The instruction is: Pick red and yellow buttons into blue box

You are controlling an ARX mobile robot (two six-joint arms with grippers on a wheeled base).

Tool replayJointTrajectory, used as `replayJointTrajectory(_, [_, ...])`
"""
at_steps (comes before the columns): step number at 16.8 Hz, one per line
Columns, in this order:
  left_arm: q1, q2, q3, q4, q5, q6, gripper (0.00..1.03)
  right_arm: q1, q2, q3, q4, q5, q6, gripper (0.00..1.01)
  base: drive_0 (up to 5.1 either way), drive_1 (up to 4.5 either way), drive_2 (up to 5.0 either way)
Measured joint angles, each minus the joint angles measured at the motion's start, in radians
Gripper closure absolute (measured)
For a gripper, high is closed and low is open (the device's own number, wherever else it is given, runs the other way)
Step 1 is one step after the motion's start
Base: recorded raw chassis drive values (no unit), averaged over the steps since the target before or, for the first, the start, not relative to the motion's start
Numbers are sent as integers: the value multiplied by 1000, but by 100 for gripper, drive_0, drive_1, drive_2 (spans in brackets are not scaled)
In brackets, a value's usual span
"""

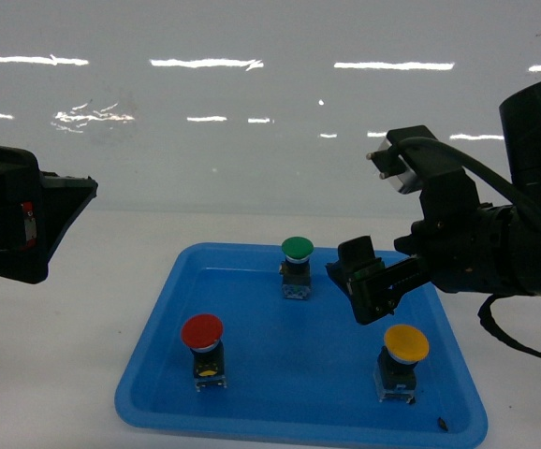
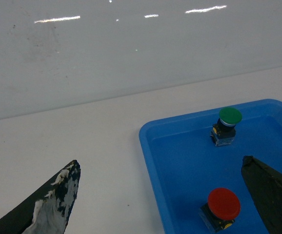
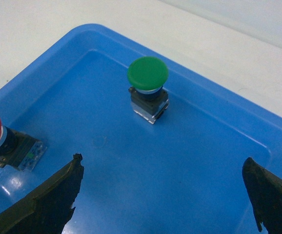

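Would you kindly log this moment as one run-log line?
red-capped push button upright in blue plastic tray | yellow-capped push button upright in tray | green-capped push button in tray | right gripper open above tray | left gripper open, empty

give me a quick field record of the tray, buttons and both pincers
tray: blue tray on white table
red button: upright in tray, front left
yellow button: upright in tray, front right
green button: upright in tray, at the back
left pincer: open, empty, to the left of the tray
right pincer: open, empty, above the tray
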Motion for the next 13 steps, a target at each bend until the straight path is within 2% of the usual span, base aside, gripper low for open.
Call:
replayJointTrajectory(5, [0,0,0,0,0,0,5,20,34,-36,5,43,-35,3,0,0,0])
replayJointTrajectory(9, [0,0,0,0,0,0,5,43,137,-56,21,58,-105,3,0,0,0])
replayJointTrajectory(13, [0,0,0,0,0,0,5,14,200,0,3,74,-151,3,0,0,0])
